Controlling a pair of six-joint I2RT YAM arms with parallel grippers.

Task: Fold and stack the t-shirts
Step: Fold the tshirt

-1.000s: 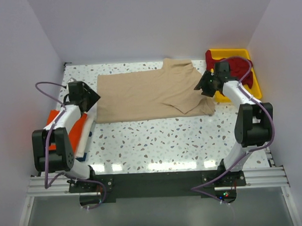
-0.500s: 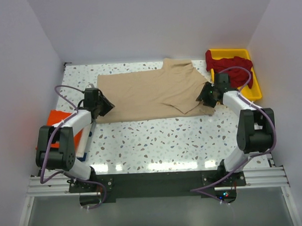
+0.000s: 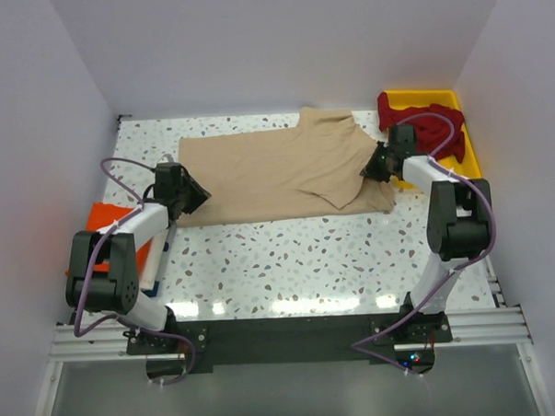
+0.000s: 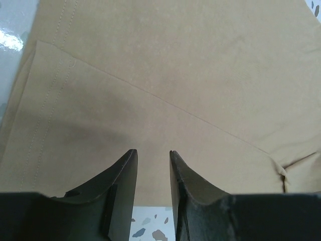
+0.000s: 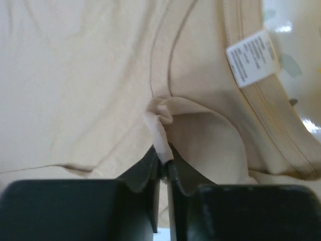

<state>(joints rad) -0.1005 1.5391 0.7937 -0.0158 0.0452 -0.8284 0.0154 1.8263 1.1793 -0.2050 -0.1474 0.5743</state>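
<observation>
A beige t-shirt [image 3: 276, 169] lies spread flat across the back of the table. My left gripper [image 3: 193, 194] rests at its near left corner. In the left wrist view its fingers [image 4: 152, 152] stand a little apart over flat cloth [image 4: 165, 85], with nothing bunched between them. My right gripper [image 3: 374, 163] is at the shirt's right side, near the collar. In the right wrist view it [image 5: 164, 159] is shut on a pinched-up fold of the beige cloth [image 5: 159, 128]. A dark red t-shirt [image 3: 428, 128] lies in the tray. An orange t-shirt [image 3: 105, 223] and a white/blue one [image 3: 157, 255] lie at the left.
A yellow plastic tray [image 3: 466, 158] stands at the back right corner. The shirt's white care label [image 5: 252, 56] shows near the collar seam. Speckled tabletop [image 3: 289, 263] runs between the shirt and the arm bases. Walls close the table in on three sides.
My left gripper came in from the left onto the shirt's corner and its jaws narrowed. My right gripper dropped to the cloth by the collar and closed on a fold.
</observation>
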